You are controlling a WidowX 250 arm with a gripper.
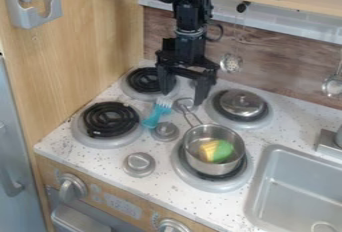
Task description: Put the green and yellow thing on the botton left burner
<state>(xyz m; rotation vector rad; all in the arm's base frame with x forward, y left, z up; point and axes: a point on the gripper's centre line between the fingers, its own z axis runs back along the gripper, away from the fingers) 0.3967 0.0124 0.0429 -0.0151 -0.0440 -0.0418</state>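
Observation:
My gripper (182, 96) hangs over the back middle of the stove, its two fingers spread apart with nothing held between them. The green and yellow thing (216, 151) lies inside a small silver pot (231, 132), in front and to the right of my gripper. That pot sits on the front right burner (207, 184). At the bottom left is the burner (111, 120) with a black coil and nothing on it.
A blue brush-like utensil (157, 111) lies between the left burners and the pot. A metal lid (242, 103) covers the back right burner. Silver knobs (139, 164) stand at the front middle; the sink (297, 186) is at right.

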